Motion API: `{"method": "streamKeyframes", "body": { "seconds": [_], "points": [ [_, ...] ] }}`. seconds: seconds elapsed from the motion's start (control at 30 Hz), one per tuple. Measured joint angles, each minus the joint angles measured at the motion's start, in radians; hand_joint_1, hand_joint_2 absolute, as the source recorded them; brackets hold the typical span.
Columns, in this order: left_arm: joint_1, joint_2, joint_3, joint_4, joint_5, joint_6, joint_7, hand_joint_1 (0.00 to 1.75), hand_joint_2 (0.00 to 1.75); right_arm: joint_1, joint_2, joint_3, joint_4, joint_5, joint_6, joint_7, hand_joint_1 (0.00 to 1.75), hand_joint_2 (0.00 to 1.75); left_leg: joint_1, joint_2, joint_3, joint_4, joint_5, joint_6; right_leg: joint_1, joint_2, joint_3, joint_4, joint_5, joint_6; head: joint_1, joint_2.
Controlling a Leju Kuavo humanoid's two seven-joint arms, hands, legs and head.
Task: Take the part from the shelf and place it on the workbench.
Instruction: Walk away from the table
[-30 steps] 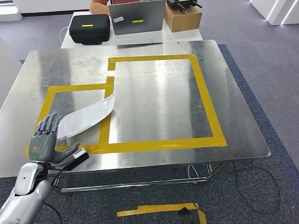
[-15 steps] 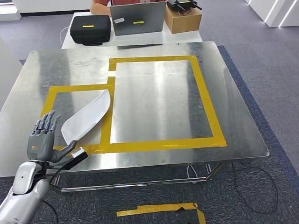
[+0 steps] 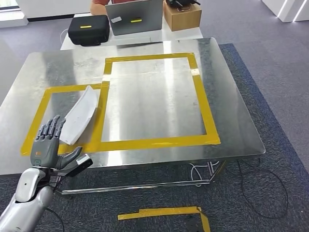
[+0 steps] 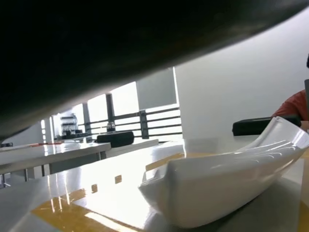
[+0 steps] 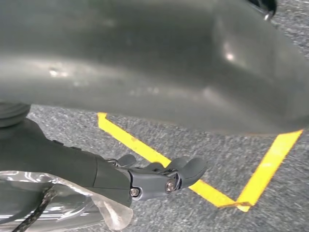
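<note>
Now, left to right. Left hand (image 3: 46,145): at the near left edge of the workbench (image 3: 233,125), fingers spread, holding nothing; a moment ago it hovered the same way just short of the part. Part (image 3: 78,115): white curved shell, lying on the bench inside the smaller taped box (image 3: 35,121), its far end touching the yellow tape at the back of that box; apart from the hand. Half a second back it sat a little differently against the tape, and though the whole view has shifted, camera motion accounts for little of that. In the left wrist view the part (image 4: 226,179) rests on its curved underside. Judgement: placement looks done; only withdrawal remains. Larger taped box: bare. Right hand (image 5: 160,176): hanging over carpet (image 5: 255,116), fingers loosely extended, holding nothing.
</note>
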Motion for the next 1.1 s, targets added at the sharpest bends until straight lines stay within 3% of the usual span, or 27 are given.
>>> {"method": "streamKeyframes", "body": {
  "seconds": [0.03,0.07,0.1,0.17,0.23,0.33,0.37,0.4,0.5,0.53,0.57,0.6,0.67,0.73,0.77,0.83,0.9,0.93,1.0,1.03,1.07,1.1],
  "points": [
    [0.001,0.000,0.000,0.000,0.000,-0.001,0.000,0.00,0.00,0.000,0.000,0.001,0.000,0.000,0.000,0.000,0.00,0.00,-0.002,0.000,-0.005,0.041,-0.021,0.003,0.004,-0.003,-0.010,0.000,0.007,-0.002,0.000,0.000],
    [0.002,0.000,-0.001,0.000,0.000,-0.001,0.000,0.00,0.00,0.001,0.000,0.001,0.000,0.000,0.000,0.001,0.00,0.00,-0.005,0.001,0.009,0.043,-0.022,0.009,0.009,-0.005,-0.020,0.000,0.015,-0.003,0.000,0.000],
    [0.002,0.000,-0.001,0.000,0.000,-0.002,0.000,0.00,0.00,0.000,-0.001,0.002,0.000,0.000,0.000,0.002,0.00,0.00,-0.010,0.001,0.043,0.004,-0.008,0.019,0.013,-0.007,-0.029,0.000,0.023,-0.003,0.000,0.000],
    [-0.001,0.000,-0.002,-0.002,0.001,-0.002,0.001,0.00,0.00,0.000,0.000,0.002,0.000,0.000,0.001,0.004,0.00,0.00,-0.024,0.005,0.144,-0.141,0.027,0.047,0.022,-0.009,-0.043,0.000,0.039,-0.003,0.001,0.000],
    [-0.005,-0.001,-0.002,-0.006,0.002,-0.002,0.002,0.00,0.00,-0.001,0.002,0.003,0.000,-0.001,0.002,0.006,0.00,0.00,-0.038,0.012,0.200,-0.235,0.045,0.066,0.023,-0.012,-0.051,-0.004,0.056,0.002,0.002,0.000],
    [-0.005,-0.001,-0.002,-0.009,0.004,-0.002,0.002,0.00,0.00,0.000,0.002,0.004,0.000,-0.001,0.006,0.009,0.00,0.00,-0.043,0.016,0.194,-0.257,0.074,0.070,0.018,-0.016,-0.054,-0.017,0.078,0.019,0.002,0.000],
    [-0.005,-0.002,-0.002,-0.009,0.005,-0.003,0.002,0.00,0.00,0.001,0.002,0.004,0.000,-0.001,0.007,0.010,0.00,0.00,-0.041,0.017,0.189,-0.265,0.089,0.072,0.018,-0.014,-0.061,-0.013,0.066,0.024,0.002,0.000],
    [-0.005,-0.004,-0.003,-0.009,0.006,-0.003,0.003,0.00,0.00,0.002,0.002,0.005,0.000,-0.001,0.008,0.011,0.00,0.00,-0.038,0.017,0.181,-0.273,0.105,0.075,0.018,-0.011,-0.071,0.007,0.036,0.029,0.003,0.000],
    [0.000,-0.008,-0.003,-0.009,0.008,-0.003,0.003,0.00,0.00,0.002,0.000,0.006,0.000,-0.001,0.009,0.013,0.00,0.00,-0.036,0.017,0.140,-0.278,0.142,0.079,0.017,-0.006,-0.112,0.173,-0.106,0.038,0.004,0.000],
    [0.003,-0.008,-0.003,-0.009,0.009,-0.003,0.003,0.00,0.00,0.003,-0.001,0.006,0.000,-0.001,0.010,0.015,0.00,0.00,-0.037,0.017,0.124,-0.276,0.153,0.078,0.017,-0.006,-0.116,0.225,-0.126,0.040,0.004,0.000],
    [0.007,-0.009,-0.003,-0.009,0.009,-0.003,0.003,0.00,0.00,0.003,-0.001,0.007,0.000,-0.001,0.011,0.017,0.00,0.00,-0.036,0.017,0.108,-0.275,0.163,0.077,0.017,-0.006,-0.107,0.252,-0.122,0.042,0.004,0.000],
    [0.011,-0.009,-0.003,-0.009,0.010,-0.003,0.003,0.00,0.00,0.003,-0.002,0.008,0.000,-0.001,0.011,0.020,0.00,0.00,-0.036,0.017,0.093,-0.272,0.173,0.075,0.016,-0.006,-0.080,0.241,-0.101,0.043,0.004,0.000],
    [0.019,-0.009,-0.003,-0.009,0.012,-0.003,0.003,0.00,0.00,0.002,-0.003,0.010,0.000,0.000,0.012,0.025,0.00,0.00,-0.035,0.016,0.066,-0.264,0.189,0.066,0.013,-0.005,0.022,0.125,-0.065,0.045,0.004,0.000],
    [0.024,-0.010,-0.003,-0.008,0.018,-0.002,0.003,0.00,0.00,0.001,-0.003,0.012,0.000,0.000,0.013,0.027,0.00,0.00,-0.037,0.016,0.050,-0.252,0.202,0.056,0.013,-0.002,0.117,-0.006,-0.077,0.040,0.004,0.000],
    [0.027,-0.010,-0.003,-0.008,0.020,-0.001,0.003,0.00,0.00,0.001,-0.003,0.013,0.000,0.000,0.013,0.028,0.00,0.00,-0.038,0.015,0.047,-0.249,0.208,0.052,0.014,-0.001,0.136,-0.038,-0.088,0.036,0.004,0.000],
    [0.031,-0.010,-0.003,-0.007,0.023,0.000,0.003,0.00,0.00,0.003,-0.003,0.014,0.000,0.000,0.013,0.028,0.00,0.00,-0.037,0.015,0.044,-0.246,0.217,0.042,0.015,-0.003,0.132,-0.047,-0.086,0.022,0.004,0.000],
    [0.038,-0.010,-0.003,-0.005,0.025,-0.001,0.003,0.00,0.00,0.004,-0.004,0.014,0.000,0.000,0.012,0.030,0.00,0.00,-0.034,0.014,0.034,-0.219,0.179,0.031,0.013,-0.008,0.121,-0.049,-0.070,0.003,0.003,0.000],
    [0.041,-0.010,-0.003,-0.003,0.029,-0.003,0.003,0.00,0.00,0.003,-0.004,0.014,0.000,0.000,0.012,0.030,0.00,0.00,-0.031,0.013,0.022,-0.180,0.134,0.025,0.011,-0.010,0.114,-0.050,-0.060,-0.005,0.001,0.000],
    [0.049,-0.011,-0.003,0.006,0.038,-0.006,0.003,0.00,0.00,0.004,-0.004,0.014,0.000,0.000,0.013,0.033,0.00,0.00,-0.027,0.013,-0.003,-0.063,0.034,0.014,0.012,-0.010,0.096,-0.049,-0.041,-0.010,-0.002,0.000],
    [0.056,-0.014,-0.003,0.016,0.044,-0.006,0.003,0.00,0.00,0.006,-0.004,0.014,0.000,0.000,0.013,0.035,0.00,0.00,-0.024,0.013,-0.008,-0.007,0.006,0.011,0.012,-0.010,0.082,-0.047,-0.030,-0.010,-0.003,0.000],
    [0.065,-0.017,-0.003,0.027,0.048,-0.005,0.001,0.00,0.00,0.008,-0.004,0.015,0.001,0.000,0.013,0.037,0.00,0.00,-0.023,0.013,-0.003,0.024,0.003,0.010,0.012,-0.010,0.069,-0.045,-0.021,-0.009,-0.002,0.000],
    [0.074,-0.020,-0.002,0.041,0.053,-0.004,-0.002,0.00,0.00,0.009,-0.005,0.015,0.001,0.000,0.013,0.038,0.00,0.00,-0.021,0.013,0.018,0.018,0.021,0.011,0.012,-0.010,0.056,-0.043,-0.013,-0.008,-0.002,0.000]
  ]
}}
